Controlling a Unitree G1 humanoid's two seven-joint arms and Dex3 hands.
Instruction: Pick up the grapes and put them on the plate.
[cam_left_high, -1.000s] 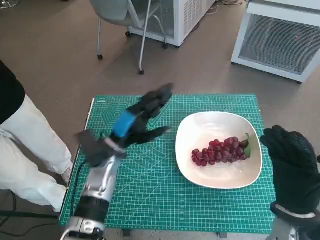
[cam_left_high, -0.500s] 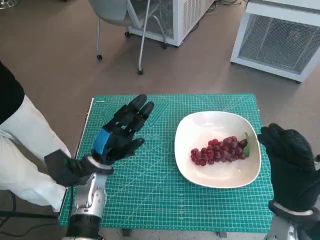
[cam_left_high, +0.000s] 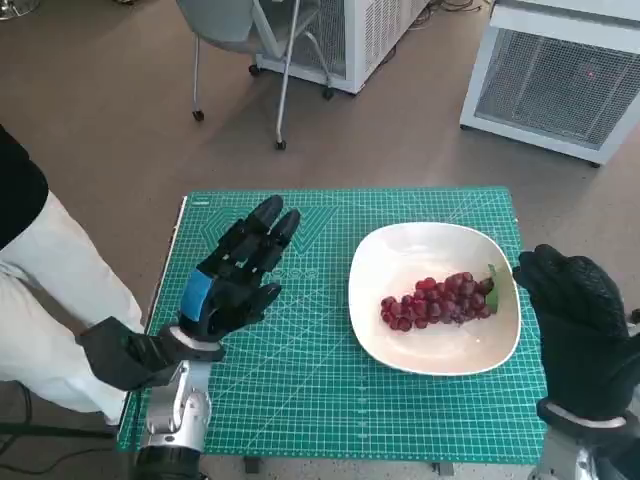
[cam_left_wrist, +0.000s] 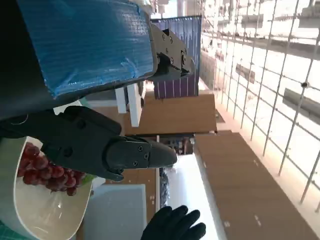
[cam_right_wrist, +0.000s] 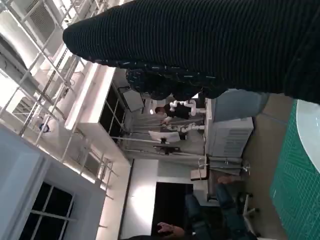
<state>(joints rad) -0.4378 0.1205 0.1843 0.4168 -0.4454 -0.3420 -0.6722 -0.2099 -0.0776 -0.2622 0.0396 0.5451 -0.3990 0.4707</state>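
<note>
So the grapes (cam_left_high: 438, 300) are sitting in the white plate (cam_left_high: 400, 345), a bit toward its 3 o'clock side, on the green cutting mat (cam_left_high: 300, 390) covering the table. The left hand (cam_left_high: 232, 280) hovers over the mat at the plate's 9 o'clock, fingers (cam_left_high: 262, 228) spread, holding nothing. The right hand (cam_left_high: 575, 320) hangs at the plate's 3 o'clock edge, fingers loosely apart, nothing in it either.

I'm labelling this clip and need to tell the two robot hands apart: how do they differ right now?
The left robot hand is bare black with blue tape on its back; the right robot hand wears a black knitted glove. The left is over the green mat, away from the plate; the right is beside the plate's edge. Both hold nothing; the grapes lie on the plate.
</note>
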